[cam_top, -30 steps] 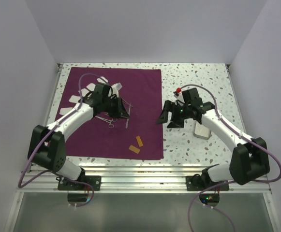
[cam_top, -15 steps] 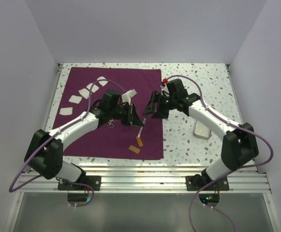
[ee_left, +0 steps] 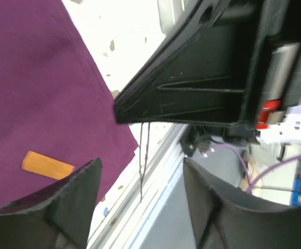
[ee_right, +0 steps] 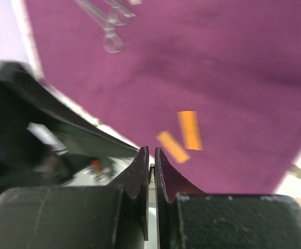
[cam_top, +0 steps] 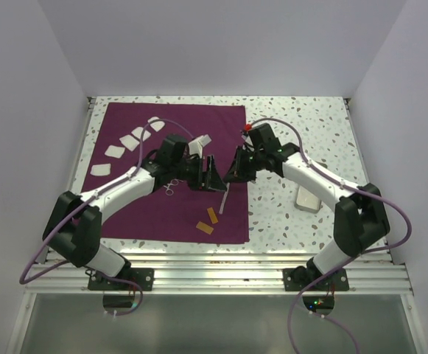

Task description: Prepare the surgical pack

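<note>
The left gripper [ee_left: 141, 176] holds its jaws spread and empty; the right gripper [ee_right: 151, 155] pinches a thin instrument [cam_top: 223, 200] above the surgical pack [cam_top: 162, 214]; two orange strips [cam_top: 208, 221] lie on the fabric.

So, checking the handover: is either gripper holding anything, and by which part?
The right gripper pinches a thin metal tool by its top end, the rest hanging free. The left gripper is open, holding nothing.
</note>
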